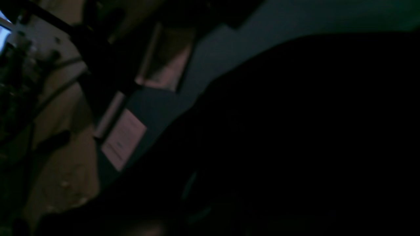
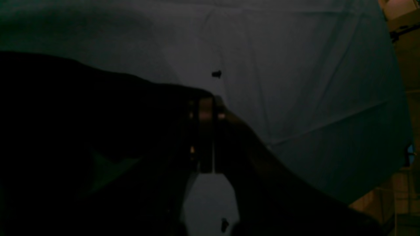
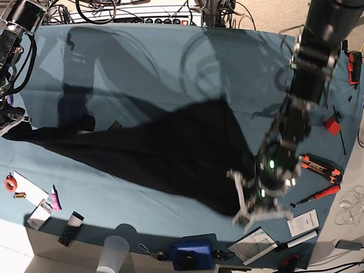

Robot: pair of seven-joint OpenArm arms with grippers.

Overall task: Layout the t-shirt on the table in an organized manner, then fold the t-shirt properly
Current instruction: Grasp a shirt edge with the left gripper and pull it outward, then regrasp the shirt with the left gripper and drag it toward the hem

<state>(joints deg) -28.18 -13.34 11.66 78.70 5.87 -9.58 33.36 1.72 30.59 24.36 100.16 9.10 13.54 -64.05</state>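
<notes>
While the right gripper (image 3: 2, 128) clenches the soft black t-shirt (image 3: 163, 151), the left gripper's (image 3: 251, 206) state stays unclear.

The t-shirt (image 3: 163, 157) is soft, matt black cloth that gives back no shine. It hangs over the table (image 3: 173, 63), whose cover is matt teal-blue fabric, lightly creased, with a smooth pale rim along the near edge. Just off the shirt's near corner, the left gripper (image 3: 254, 206) looks like hard pale plastic on a dark glossy body. Below the shirt stands a cloudy, see-through plastic cup (image 3: 113, 256), and near it white paper cards (image 3: 303, 223)
</notes>
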